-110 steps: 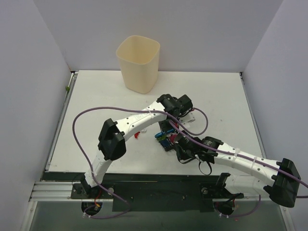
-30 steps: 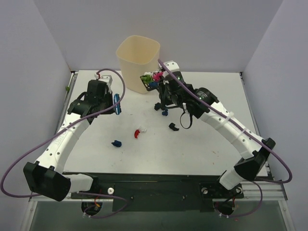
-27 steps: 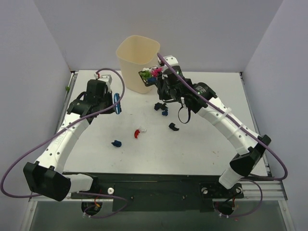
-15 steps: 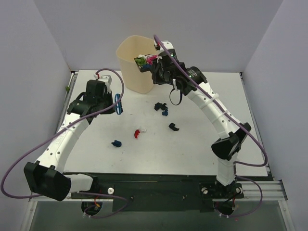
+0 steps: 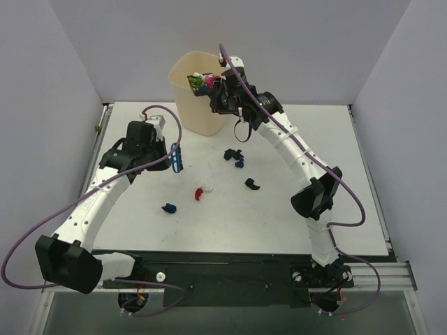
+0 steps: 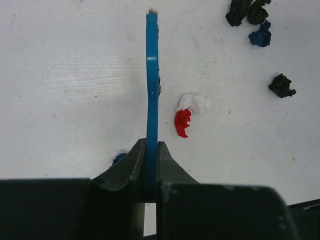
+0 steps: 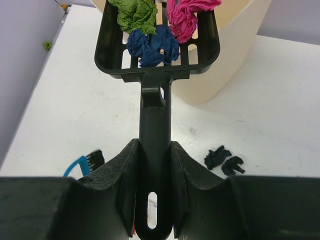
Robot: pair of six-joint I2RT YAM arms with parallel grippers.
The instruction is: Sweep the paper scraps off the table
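The white worktop is lying flat between pale walls, and a cream bin is standing at its far edge, left of centre. The right arm is reaching far out to the bin; its fingers are pinching the long handle of the black slotted scoop, whose head is sitting up at the rim of the bin's mouth. The left arm is hanging over the left part of the worktop, its fingers pressing on the blue brush, which is pointing straight out from them, edge-on. Paper scraps are riding in the scoop head, beyond the right fingers: a green wad, a blue wad and a magenta wad. Others are lying on the worktop, well apart from both sets of fingers: a black pair touching a blue scrap, a lone black scrap, a red-and-white scrap just right of the brush in the left wrist view, and a blue bit nearer the arm bases.
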